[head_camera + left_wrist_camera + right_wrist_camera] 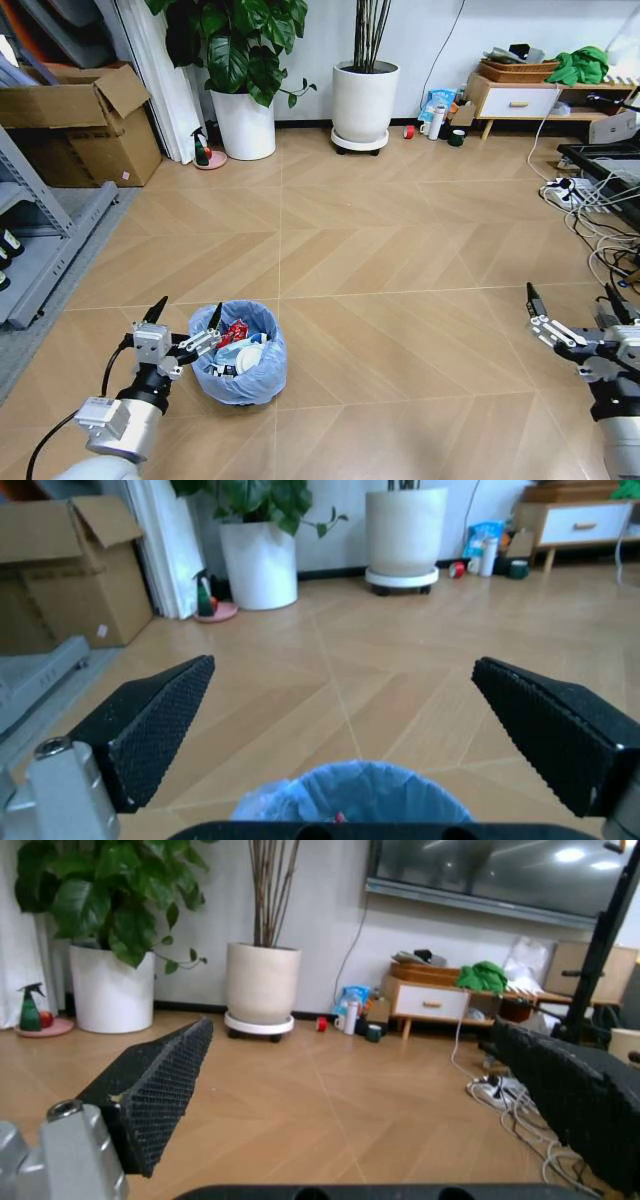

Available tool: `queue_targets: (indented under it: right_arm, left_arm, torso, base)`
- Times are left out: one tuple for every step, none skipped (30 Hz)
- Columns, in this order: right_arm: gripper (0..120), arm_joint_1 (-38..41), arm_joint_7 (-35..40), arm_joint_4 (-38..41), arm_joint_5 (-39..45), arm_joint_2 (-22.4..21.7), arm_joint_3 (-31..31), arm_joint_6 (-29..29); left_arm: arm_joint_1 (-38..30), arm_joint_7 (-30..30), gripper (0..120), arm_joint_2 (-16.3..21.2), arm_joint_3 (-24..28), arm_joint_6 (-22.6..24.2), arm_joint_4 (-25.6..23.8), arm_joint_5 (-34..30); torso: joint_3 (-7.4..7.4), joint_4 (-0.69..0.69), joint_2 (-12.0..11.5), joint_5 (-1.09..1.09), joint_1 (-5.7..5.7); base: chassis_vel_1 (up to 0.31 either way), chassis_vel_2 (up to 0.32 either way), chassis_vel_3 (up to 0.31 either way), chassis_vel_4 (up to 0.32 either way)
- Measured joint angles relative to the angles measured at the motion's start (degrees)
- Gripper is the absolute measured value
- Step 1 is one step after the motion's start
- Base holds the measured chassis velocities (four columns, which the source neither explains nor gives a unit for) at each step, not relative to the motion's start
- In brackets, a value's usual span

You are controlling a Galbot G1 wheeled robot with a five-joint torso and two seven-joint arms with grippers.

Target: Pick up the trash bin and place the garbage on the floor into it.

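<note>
Left gripper (186, 322) near left, fingers spread wide just beside the trash bin (240, 352) – standing on the floor (400, 250), garbage (243, 347) inside – right gripper (573, 304) near right, fingers parted, holding nothing.

Head looks down — wrists low, level; shared: plant pots (364, 102).

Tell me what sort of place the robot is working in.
Probably an office or lab lounge area: a herringbone wood floor, large potted plants in white pots, a low side cabinet under a wall-mounted screen, plus a cardboard box and metal shelving for storage.
</note>
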Motion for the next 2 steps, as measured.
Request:
queue_targets:
  right_arm:
    - [100,0.12,0.31,-0.03,-0.57,0.27,-0.44,-0.06]
    - [100,0.12,0.31,-0.03,-0.57,0.27,-0.44,-0.06]
  left_arm:
    - [0.23,-0.25,100,-0.19,0.22,0.0,0.0,0.4]
    - [0.23,-0.25,100,-0.19,0.22,0.0,0.0,0.4]
  torso:
    - [0.0,0.01,0.0,0.01,0.0]
    - [0.0,0.01,0.0,0.01,0.0]
  base:
    - [0.0,0.0,0.0,0.0]
    - [0.0,0.0,0.0,0.0]
